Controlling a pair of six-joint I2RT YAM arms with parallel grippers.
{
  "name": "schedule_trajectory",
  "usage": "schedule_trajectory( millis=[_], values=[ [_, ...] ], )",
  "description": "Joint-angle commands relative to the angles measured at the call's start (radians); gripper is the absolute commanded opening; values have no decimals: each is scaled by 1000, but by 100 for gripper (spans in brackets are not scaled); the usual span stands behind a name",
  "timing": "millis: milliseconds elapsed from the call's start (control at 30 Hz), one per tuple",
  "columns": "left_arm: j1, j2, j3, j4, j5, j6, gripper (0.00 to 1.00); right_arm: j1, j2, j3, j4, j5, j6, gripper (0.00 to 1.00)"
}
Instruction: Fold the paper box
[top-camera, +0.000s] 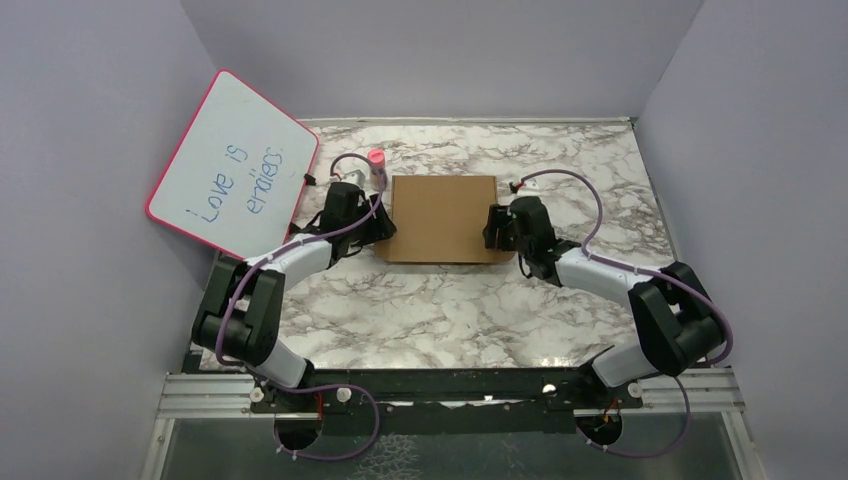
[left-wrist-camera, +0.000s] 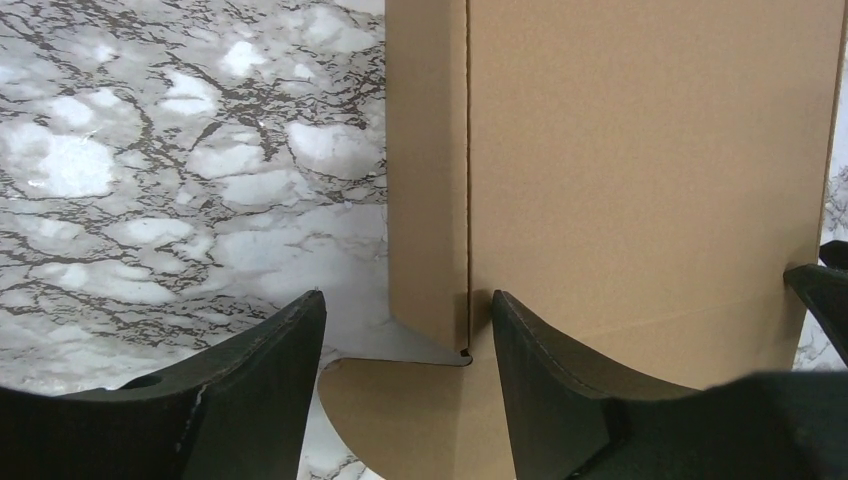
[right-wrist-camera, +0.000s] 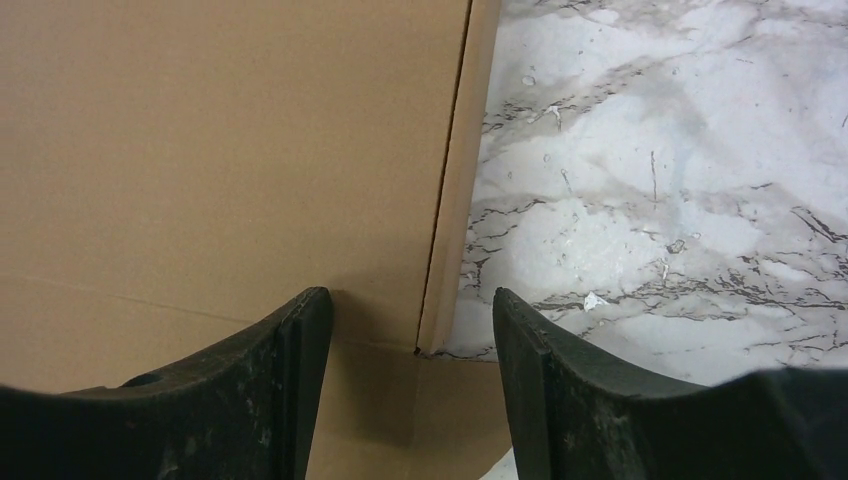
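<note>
While the flat brown corrugated cardboard paper box (top-camera: 443, 215) is lying on the marble worktop (top-camera: 430, 310), its longer side running left to right between the arms, the left claw (left-wrist-camera: 405, 300) is straddling the left side flap (left-wrist-camera: 427, 180), fingers parted and gripping nothing. The right claw (right-wrist-camera: 412, 295) is doing likewise at the right side strip (right-wrist-camera: 455, 180). Each flap is sitting nearest its own arm.

**Box flanked on both sides, room in front**

The paper box (top-camera: 443, 218) was hemmed in by the left hand (left-wrist-camera: 408, 300) and the right hand (right-wrist-camera: 409, 295), each with jaws spread astride a side edge. A small pink-capped object (top-camera: 377, 165) stood near its far-left corner, and the whiteboard (top-camera: 235, 163) leaned further left. Bare worktop (top-camera: 420, 310) stretched in front.
</note>
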Motion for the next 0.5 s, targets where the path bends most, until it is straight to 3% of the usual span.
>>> schedule_trajectory(
  millis=[0,467],
  values=[
    [-4,35,-12,40,15,-3,62,-9,16,-14,11,-41,13,64],
    [-6,-89,-28,113,-10,-38,60,-81,-74,0,38,-87,17,61]
  ],
)
